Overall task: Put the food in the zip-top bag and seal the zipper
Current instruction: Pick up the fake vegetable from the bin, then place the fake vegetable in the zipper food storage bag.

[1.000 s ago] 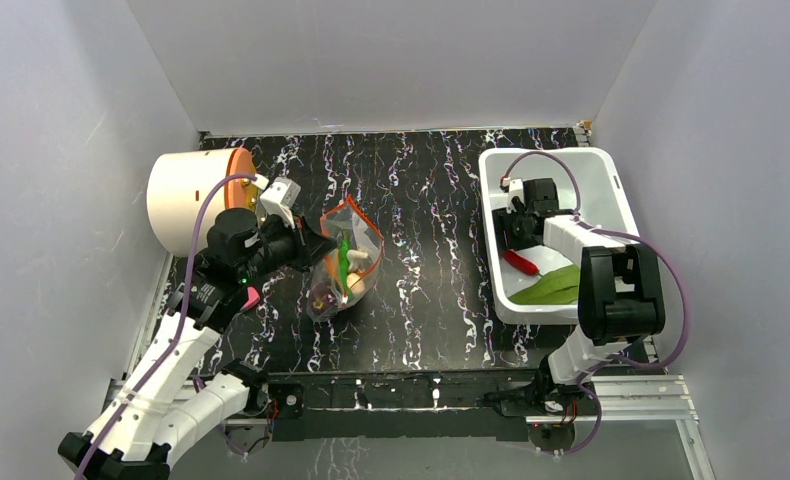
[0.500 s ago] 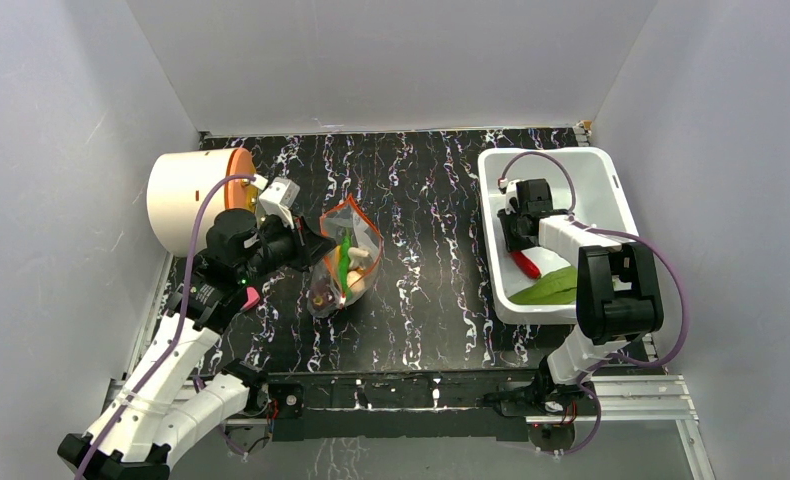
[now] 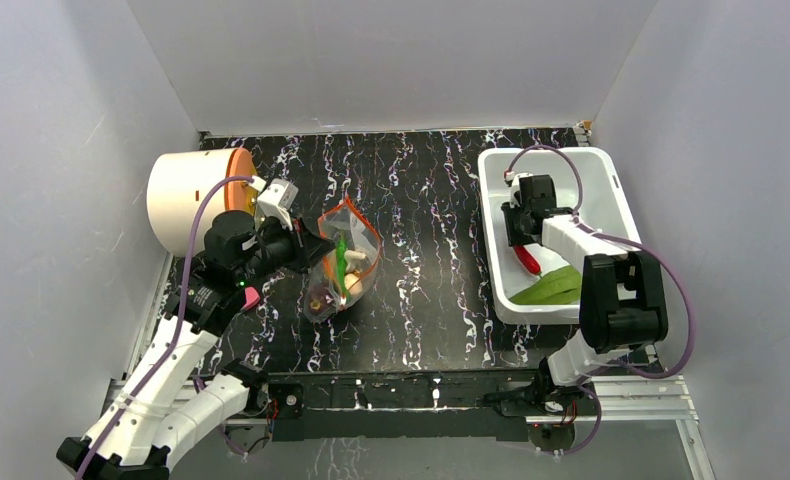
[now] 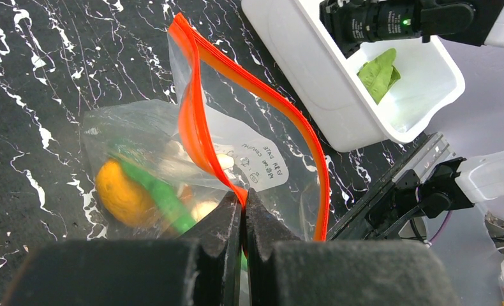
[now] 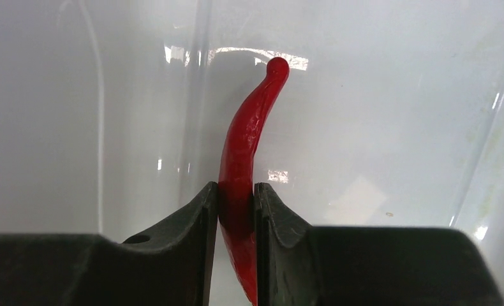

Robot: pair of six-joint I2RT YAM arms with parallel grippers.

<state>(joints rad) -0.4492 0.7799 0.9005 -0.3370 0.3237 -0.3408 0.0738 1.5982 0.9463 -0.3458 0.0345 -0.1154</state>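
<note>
Lab test booth: plain white walls [image 3: 391,60], black marbled tabletop [image 3: 431,200], aluminium rail [image 3: 651,398]

The whole scene is boxed in by plain pale panels: a back wall [image 3: 391,60], a left wall [image 3: 61,120] and a right wall [image 3: 731,150], all seen slanting outward from overhead. The tabletop [image 3: 441,200] is covered in a black marble-look surface, streaked with white veins running front to back. A thin light strip [image 3: 391,131] can be made out where it meets the back wall. A silver slotted aluminium rail [image 3: 661,405] is run along the near edge. Everything is lit softly and evenly, and shadows are kept faint.
</note>
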